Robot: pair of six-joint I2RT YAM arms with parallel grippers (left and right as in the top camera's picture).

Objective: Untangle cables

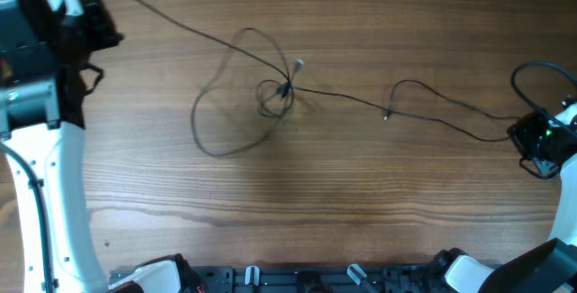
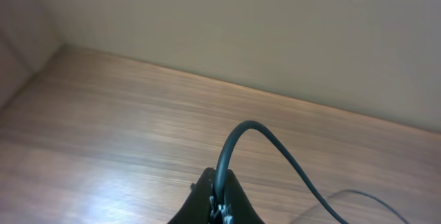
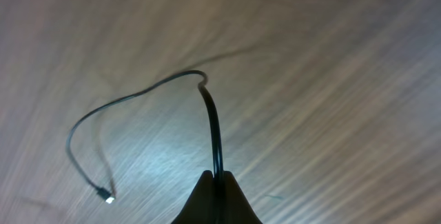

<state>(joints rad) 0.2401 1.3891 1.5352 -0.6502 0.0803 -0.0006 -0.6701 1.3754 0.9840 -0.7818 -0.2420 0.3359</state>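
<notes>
Overhead – left pincer (image 1: 97,13), right pincer (image 1: 521,135) clamping cables (image 1: 279,90).

The table (image 1: 297,194) is brown wood, streaky-grained, smooth, with a soft sheen where light falls. The cables (image 1: 195,123) have a thin black sheath, slightly glossy up close. The plug end (image 1: 298,62) at one o'clock of the knot (image 1: 276,93) glints silvery, like metal. The arm shell (image 1: 70,194) at eight o'clock looks like smooth white plastic.
</notes>
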